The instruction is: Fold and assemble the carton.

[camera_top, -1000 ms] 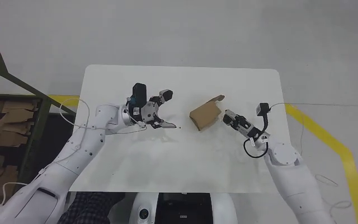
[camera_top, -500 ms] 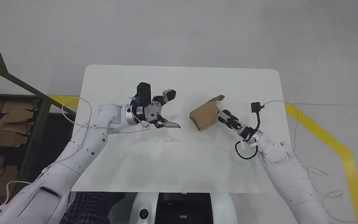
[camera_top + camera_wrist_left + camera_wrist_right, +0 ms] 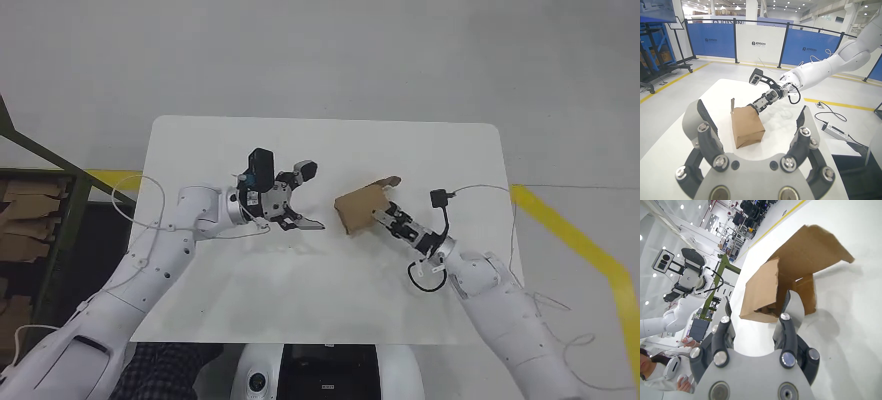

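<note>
The white tabletop [image 3: 300, 290] takes up the middle of the scene, with rounded corners and grey floor around it. On the floor to its left stands a dark rack [image 3: 68, 215] holding flat brown cardboard sheets [image 3: 22, 212].

The carton [image 3: 358, 208] lies on its side on the tabletop, a little right of centre. Its closed, folded end faces left and its open end faces right. It is plain brown cardboard and only partly assembled. At the open end one broad flap [image 3: 810, 247] juts outward over the tabletop on the far side, and a smaller side flap [image 3: 762, 289] with a ragged edge stands partly folded across the opening.

The left pincer [image 3: 310, 197] hangs above the tabletop left of the carton, near it but not touching. Its two dark fingers are spread wide and aimed at the closed end, with nothing between them.

The right pincer [image 3: 385, 213] sits at the carton's open end, coming in from the right and near side. Its fingers are apart. One finger [image 3: 789, 298] reaches inside the opening against the inner wall, and the other finger [image 3: 727, 306] stays outside along the carton's side. The ragged side flap stands between the two, but they are not clamped on it.
</note>
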Controlling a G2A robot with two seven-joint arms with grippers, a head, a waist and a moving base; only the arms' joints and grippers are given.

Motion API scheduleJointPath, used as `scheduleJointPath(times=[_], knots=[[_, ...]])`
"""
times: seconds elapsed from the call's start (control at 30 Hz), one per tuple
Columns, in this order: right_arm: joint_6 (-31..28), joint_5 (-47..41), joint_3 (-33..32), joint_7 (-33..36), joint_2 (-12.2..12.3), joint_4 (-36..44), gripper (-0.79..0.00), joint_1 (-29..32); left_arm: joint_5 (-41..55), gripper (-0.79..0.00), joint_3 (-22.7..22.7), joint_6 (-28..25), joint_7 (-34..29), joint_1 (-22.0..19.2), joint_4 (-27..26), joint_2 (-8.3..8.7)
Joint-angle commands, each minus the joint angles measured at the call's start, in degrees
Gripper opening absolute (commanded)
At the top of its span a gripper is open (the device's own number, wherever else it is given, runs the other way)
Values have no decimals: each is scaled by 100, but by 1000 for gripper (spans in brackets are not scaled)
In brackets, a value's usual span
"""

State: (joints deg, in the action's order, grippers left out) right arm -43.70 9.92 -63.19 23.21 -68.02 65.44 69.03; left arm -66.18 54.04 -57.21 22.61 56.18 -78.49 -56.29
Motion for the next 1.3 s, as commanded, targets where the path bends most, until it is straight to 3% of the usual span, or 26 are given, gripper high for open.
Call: scheduleJointPath(times=[0.0,0.13,0.33,0.57,0.7,0.93,1.27], knots=[[8,9,39,33,-2,81,-249,70,-2,0,20,-7,-13,6,-4,-7],[-9,-59,67,165,19,352,-197,299,-20,0,75,-26,-31,33,-18,-13],[53,94,-54,265,97,943,0,703,-58,0,122,-53,-54,84,-38,-29],[-157,1984,-593,-1526,147,1527,0,1122,-72,0,119,-79,-103,82,-22,-67],[-286,2910,-582,-2211,127,1541,0,1185,-72,0,121,-65,-125,93,-18,-89],[-238,3893,-386,-2825,70,1160,0,1016,-86,0,155,-7,-191,134,-31,-115],[-186,4613,-68,-3253,-16,545,0,631,-103,0,224,36,-316,201,-149,-138]])
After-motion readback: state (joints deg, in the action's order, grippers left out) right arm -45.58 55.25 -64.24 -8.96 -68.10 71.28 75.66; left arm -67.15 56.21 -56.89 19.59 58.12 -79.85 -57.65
